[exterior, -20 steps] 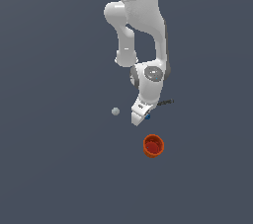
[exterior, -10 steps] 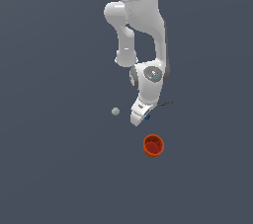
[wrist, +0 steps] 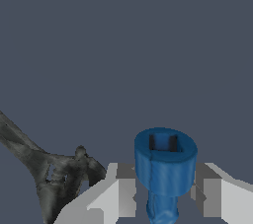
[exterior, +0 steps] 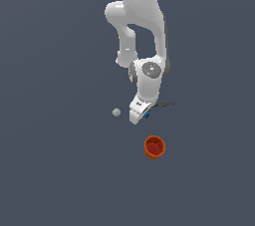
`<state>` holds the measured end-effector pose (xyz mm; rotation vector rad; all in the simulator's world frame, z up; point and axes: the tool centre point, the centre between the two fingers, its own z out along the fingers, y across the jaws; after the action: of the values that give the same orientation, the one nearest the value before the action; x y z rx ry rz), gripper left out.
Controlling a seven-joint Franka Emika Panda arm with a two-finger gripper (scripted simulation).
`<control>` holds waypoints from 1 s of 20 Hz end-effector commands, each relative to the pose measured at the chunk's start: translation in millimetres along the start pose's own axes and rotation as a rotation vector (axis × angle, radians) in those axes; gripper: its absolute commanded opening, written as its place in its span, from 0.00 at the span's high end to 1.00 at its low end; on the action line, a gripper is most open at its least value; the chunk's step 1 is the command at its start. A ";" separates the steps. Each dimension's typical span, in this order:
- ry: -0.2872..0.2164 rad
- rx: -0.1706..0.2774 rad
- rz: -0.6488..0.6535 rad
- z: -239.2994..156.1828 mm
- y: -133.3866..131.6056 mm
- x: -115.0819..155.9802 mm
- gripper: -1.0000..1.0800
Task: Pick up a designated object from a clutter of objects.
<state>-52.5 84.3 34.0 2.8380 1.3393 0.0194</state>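
Observation:
The designated object (wrist: 165,161), a tiny bright-blue knobbly piece with a square socket in its top, stands upright between my gripper's (wrist: 165,191) two pale fingers (wrist: 121,188), whose pads press against its sides. In the exterior view only a speck of the blue piece (exterior: 147,115) shows beside the lowered gripper (exterior: 141,117). Around it lies the rest of the clutter of objects. The thin dark tool (exterior: 164,104) lies just beside the hand on the exterior view's right, and its forked end (wrist: 54,173) sits close to one finger.
An orange-red cup (exterior: 155,147) stands on the floor in front of the gripper, slightly toward the exterior view's right. A small pale grey ball (exterior: 116,112) rests to the exterior view's left of the hand. The floor is flat dark grey.

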 end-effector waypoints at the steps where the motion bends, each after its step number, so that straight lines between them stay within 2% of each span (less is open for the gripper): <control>1: 0.000 -0.001 0.000 -10.3 2.0 -6.0 1.00; 7: -0.001 0.000 0.000 -45.0 7.9 -27.0 1.00; 20: -0.001 0.005 0.001 -147.3 25.0 -86.2 1.00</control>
<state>-86.2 8.4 167.9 2.8410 1.3389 0.0146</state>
